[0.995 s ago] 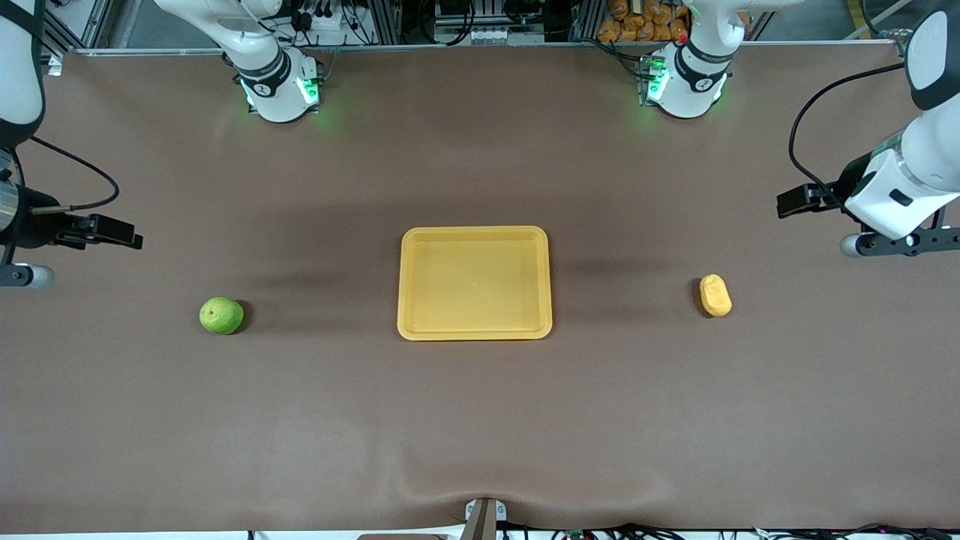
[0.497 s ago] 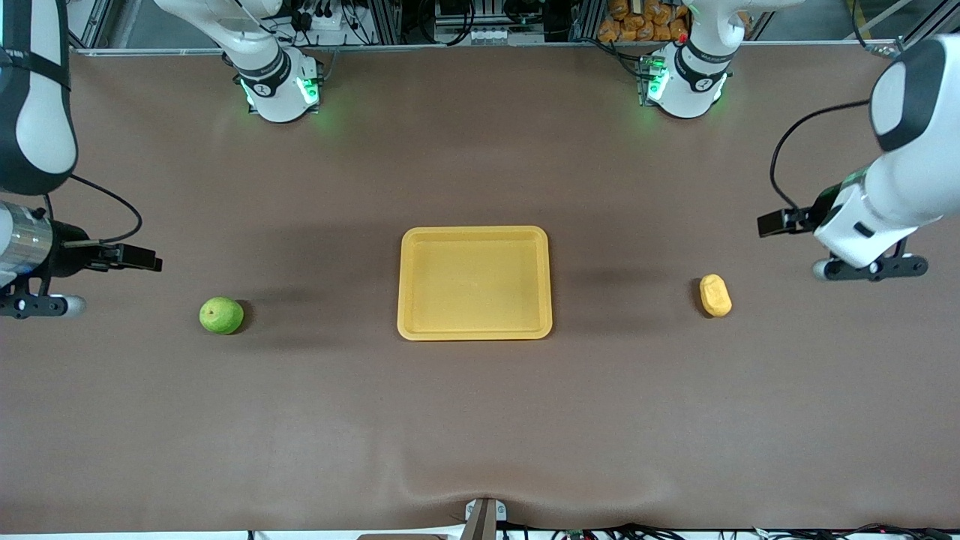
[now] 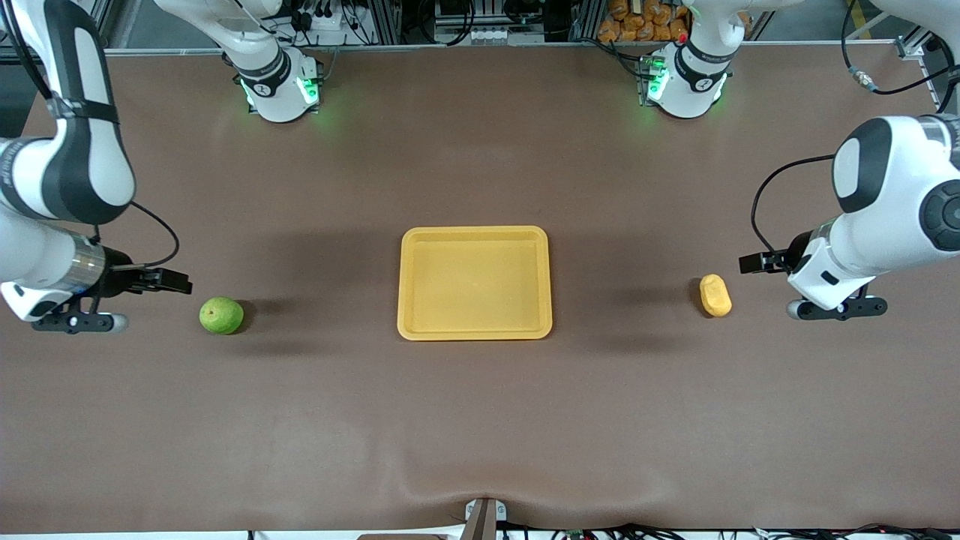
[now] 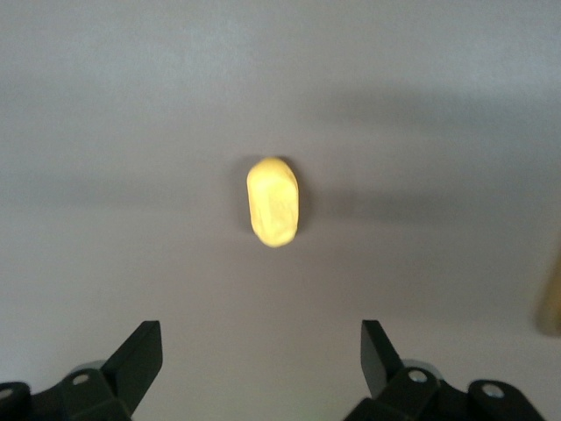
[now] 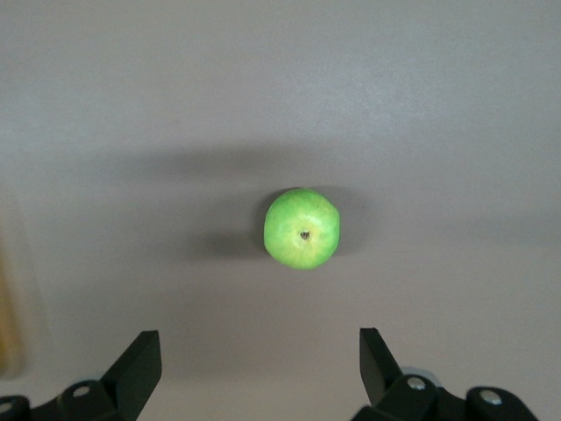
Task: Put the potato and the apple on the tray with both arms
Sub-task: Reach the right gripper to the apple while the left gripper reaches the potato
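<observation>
The potato [image 3: 715,295] lies on the brown table [image 3: 480,420] toward the left arm's end, ahead of the left gripper's [image 4: 260,361] wide-spread, empty fingers. The apple [image 3: 221,316] lies likewise before the right gripper [image 5: 259,364], gaping and empty. The tray [image 3: 475,330] sits between them.

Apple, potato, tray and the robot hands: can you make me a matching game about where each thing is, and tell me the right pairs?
Things:
1. small round green apple
2. small oblong yellow-orange potato
3. shallow rectangular yellow-orange plastic tray
4. left hand

Places or states:
A. in the middle of the brown table, nothing in it
B. on the table toward the right arm's end, by the open right hand
C. open, holding nothing, close to the potato
D. on the table toward the left arm's end

Pairs: 1-B, 2-D, 3-A, 4-C
</observation>
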Robot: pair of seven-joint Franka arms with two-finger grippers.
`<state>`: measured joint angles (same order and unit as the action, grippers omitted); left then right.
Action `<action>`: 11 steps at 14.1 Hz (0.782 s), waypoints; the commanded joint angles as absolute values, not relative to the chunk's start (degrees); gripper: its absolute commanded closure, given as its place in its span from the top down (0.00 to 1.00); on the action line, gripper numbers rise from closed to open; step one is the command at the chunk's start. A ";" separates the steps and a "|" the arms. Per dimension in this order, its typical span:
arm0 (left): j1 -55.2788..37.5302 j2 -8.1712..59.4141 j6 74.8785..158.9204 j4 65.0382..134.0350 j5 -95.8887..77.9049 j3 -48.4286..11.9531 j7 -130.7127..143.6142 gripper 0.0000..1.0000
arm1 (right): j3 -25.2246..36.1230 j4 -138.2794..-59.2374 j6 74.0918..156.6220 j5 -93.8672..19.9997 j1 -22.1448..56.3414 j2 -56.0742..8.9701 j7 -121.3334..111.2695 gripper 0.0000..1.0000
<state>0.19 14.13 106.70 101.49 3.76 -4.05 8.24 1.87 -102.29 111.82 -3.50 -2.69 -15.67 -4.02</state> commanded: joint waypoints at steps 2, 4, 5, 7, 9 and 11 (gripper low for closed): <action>0.00 14.05 117.31 109.15 4.75 -4.31 8.79 1.00 | 1.85 -107.14 121.17 -2.55 -3.34 -18.61 -4.57 1.00; 0.00 16.69 121.45 110.21 4.83 -4.31 8.79 1.00 | 1.85 -107.05 125.23 -2.55 -3.08 -21.52 -4.31 1.00; 0.09 17.57 122.42 110.21 4.83 -4.22 8.79 1.00 | 1.76 -107.14 125.24 -2.90 -4.03 -21.62 -4.39 1.00; 0.17 18.98 123.22 110.30 5.53 -4.22 8.79 1.00 | 1.76 -107.05 125.68 -2.90 -3.87 -22.58 -4.48 1.00; 0.35 20.91 125.41 110.48 5.80 -4.22 8.79 1.00 | 1.76 -106.79 126.65 -2.81 -3.87 -23.55 -4.48 1.00; 0.53 22.75 127.17 110.48 5.80 -4.22 8.88 1.00 | 1.76 -106.79 127.87 -2.81 -3.87 -24.95 -4.48 1.00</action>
